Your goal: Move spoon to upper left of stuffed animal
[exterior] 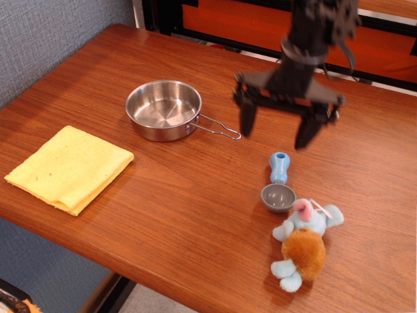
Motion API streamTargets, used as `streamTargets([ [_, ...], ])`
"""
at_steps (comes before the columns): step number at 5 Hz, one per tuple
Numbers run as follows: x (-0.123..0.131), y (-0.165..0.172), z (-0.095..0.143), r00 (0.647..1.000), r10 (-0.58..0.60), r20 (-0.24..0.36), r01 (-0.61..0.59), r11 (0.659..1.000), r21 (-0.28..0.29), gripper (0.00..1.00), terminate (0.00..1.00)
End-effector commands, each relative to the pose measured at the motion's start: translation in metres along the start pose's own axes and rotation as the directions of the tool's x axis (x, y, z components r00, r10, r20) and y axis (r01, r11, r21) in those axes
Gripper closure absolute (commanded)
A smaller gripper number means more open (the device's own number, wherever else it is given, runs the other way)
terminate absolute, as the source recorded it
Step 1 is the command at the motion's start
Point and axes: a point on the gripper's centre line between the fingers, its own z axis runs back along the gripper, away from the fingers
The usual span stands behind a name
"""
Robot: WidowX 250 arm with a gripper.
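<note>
The spoon (279, 186) lies on the wooden table (195, 215). Its grey bowl is toward the front and its light-blue handle points away. It sits just up and left of the stuffed animal (301, 242), whose pink patch is close to the bowl. The stuffed animal has light-blue limbs and a fuzzy orange-brown body. My gripper (277, 134) is open and empty. It hangs in the air above and behind the spoon, with its two black fingers spread wide.
A steel pan (163, 109) with a wire handle stands left of the gripper. A folded yellow cloth (68, 167) lies near the table's left front edge. A grey wall is at the left and orange boards run behind the table.
</note>
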Motion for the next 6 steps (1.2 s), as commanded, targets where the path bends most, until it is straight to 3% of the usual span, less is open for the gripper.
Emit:
streamTargets([
  [1,0.007,0.081,0.036,0.994,-0.106,-0.016,0.107,0.992,0.065,0.00,0.00],
  [3,0.028,0.126,0.026,0.999,0.042,-0.011,-0.041,0.996,0.073,0.00,0.00],
  [4,0.034,0.133,0.028,0.999,0.044,-0.015,-0.044,0.999,0.030,0.00,0.00],
  [6,0.038,0.137,0.036,0.998,0.060,-0.012,-0.060,0.998,0.014,0.00,0.00],
])
